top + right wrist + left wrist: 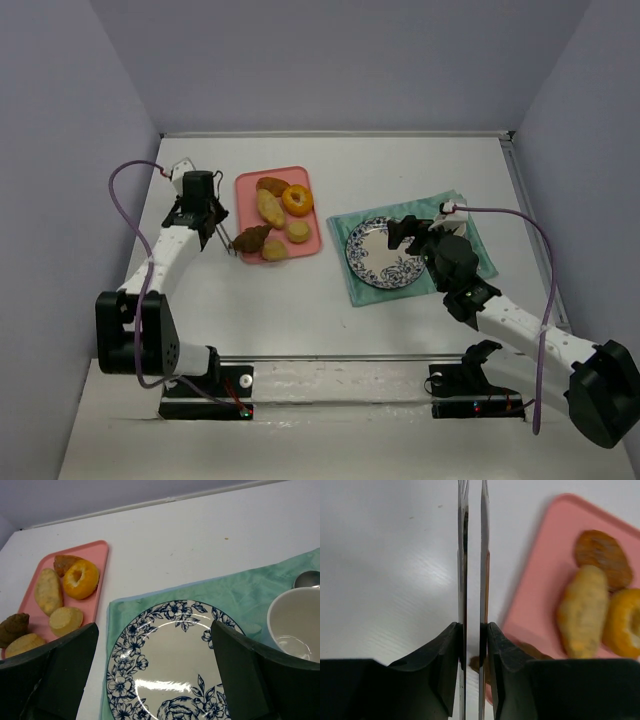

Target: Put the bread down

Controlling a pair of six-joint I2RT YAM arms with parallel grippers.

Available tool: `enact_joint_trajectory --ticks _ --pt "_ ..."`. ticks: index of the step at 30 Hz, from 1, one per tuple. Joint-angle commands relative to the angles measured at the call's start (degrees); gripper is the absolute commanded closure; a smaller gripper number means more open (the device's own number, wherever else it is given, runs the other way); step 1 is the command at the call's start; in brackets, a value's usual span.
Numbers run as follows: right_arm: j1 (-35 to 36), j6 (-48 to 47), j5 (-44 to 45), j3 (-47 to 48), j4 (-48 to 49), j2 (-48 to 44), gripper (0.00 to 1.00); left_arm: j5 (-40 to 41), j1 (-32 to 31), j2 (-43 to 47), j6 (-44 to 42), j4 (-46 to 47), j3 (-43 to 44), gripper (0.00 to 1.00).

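Several breads lie on a pink tray (312, 238). At its near left corner sits a dark brown bread (251, 238) (14, 626). My left gripper (203, 212) (473, 627) hovers at the tray's left edge, shut on thin metal tongs (462, 555) whose two blades run close and parallel. A brown bit of that bread (476, 662) shows between the blades near the jaws; whether it is pinched I cannot tell. My right gripper (410, 232) (154, 626) stands open over the blue-flowered plate (362, 252) (170, 665), nothing between its fingers.
The plate rests on a green cloth (352, 285) (235, 590). A white cup (295, 620) and a spoon (306, 578) sit on the cloth right of the plate. On the tray are a long yellow roll (585, 612), an orange ring (81, 579) and a brown bun (600, 555).
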State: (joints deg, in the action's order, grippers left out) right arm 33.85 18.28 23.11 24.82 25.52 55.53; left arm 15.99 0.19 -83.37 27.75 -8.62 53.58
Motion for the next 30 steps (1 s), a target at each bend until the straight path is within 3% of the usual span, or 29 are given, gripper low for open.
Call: enact_joint_trajectory --ticks 1,6,8,11,21,30 --pt "0.34 0.61 -0.79 0.85 1.55 -1.91 0.0 -2.8 -8.87 11.54 -4.81 1.68 1.7 0.6" --pt "0.34 0.7 -1.75 0.76 1.55 -2.09 0.0 -13.16 -15.2 18.94 -8.93 3.96 0.39 0.54" --pt "0.34 0.7 -2.11 0.93 1.55 -1.83 0.0 -16.59 -18.97 21.58 -10.08 5.19 -0.32 0.47" --pt "0.34 0.7 -2.55 1.02 1.2 -1.83 0.0 -21.43 -22.33 23.78 -10.0 5.9 -2.34 0.47" --pt "0.34 0.7 -3.34 0.76 1.02 -2.27 0.0 -18.63 -26.99 24.84 -2.52 0.11 -2.52 0.34" --pt "0.34 0.26 -3.16 1.37 1.02 -0.69 0.0 -7.92 -27.96 23.34 0.55 -20.53 1.17 0.34"
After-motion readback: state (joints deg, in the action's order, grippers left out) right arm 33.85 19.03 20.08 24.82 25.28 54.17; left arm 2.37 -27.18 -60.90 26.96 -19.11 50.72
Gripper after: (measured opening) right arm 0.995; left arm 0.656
